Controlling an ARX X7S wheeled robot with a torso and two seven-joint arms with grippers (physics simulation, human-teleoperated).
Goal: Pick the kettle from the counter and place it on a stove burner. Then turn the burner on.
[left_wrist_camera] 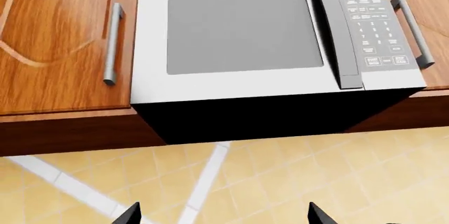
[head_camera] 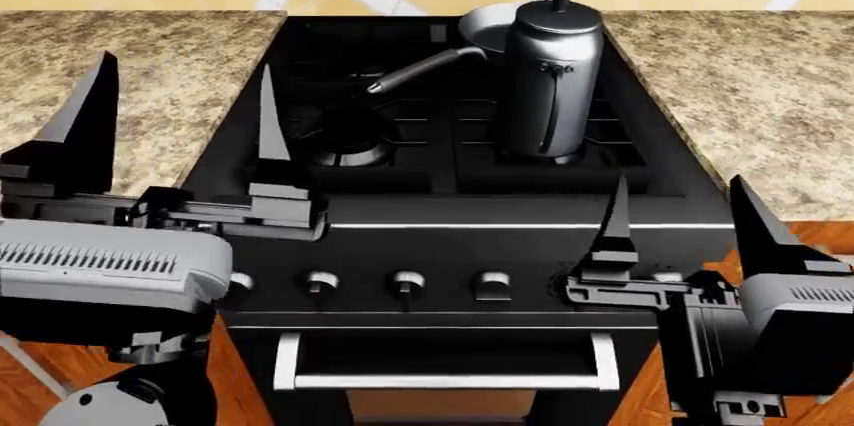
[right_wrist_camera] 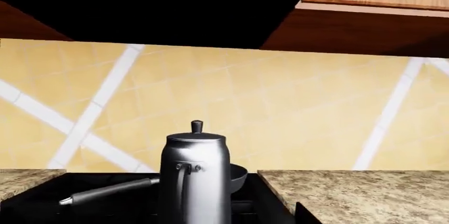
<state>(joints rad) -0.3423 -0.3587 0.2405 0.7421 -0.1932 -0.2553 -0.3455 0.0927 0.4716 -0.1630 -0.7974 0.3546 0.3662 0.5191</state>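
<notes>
The kettle [head_camera: 550, 81], tall shiny dark steel with a black lid knob, stands upright on the front right stove burner [head_camera: 577, 157] of the black stove. It also shows in the right wrist view [right_wrist_camera: 195, 179]. My right gripper [head_camera: 678, 184] is open and empty, in front of the kettle and apart from it, above the stove's front right corner. One fingertip [right_wrist_camera: 303, 214] shows in its wrist view. My left gripper [head_camera: 187, 64] is open and empty over the stove's left edge and the granite counter [head_camera: 147, 76]. In its wrist view the left gripper [left_wrist_camera: 224, 216] faces the wall.
A grey frying pan [head_camera: 487, 28] sits behind the kettle, its handle [head_camera: 424, 68] pointing left. Several control knobs [head_camera: 406, 284] line the stove front, the rightmost behind my right gripper. A microwave [left_wrist_camera: 266, 45] and wooden cabinets [left_wrist_camera: 63, 40] hang above. The oven handle [head_camera: 447, 378] lies below.
</notes>
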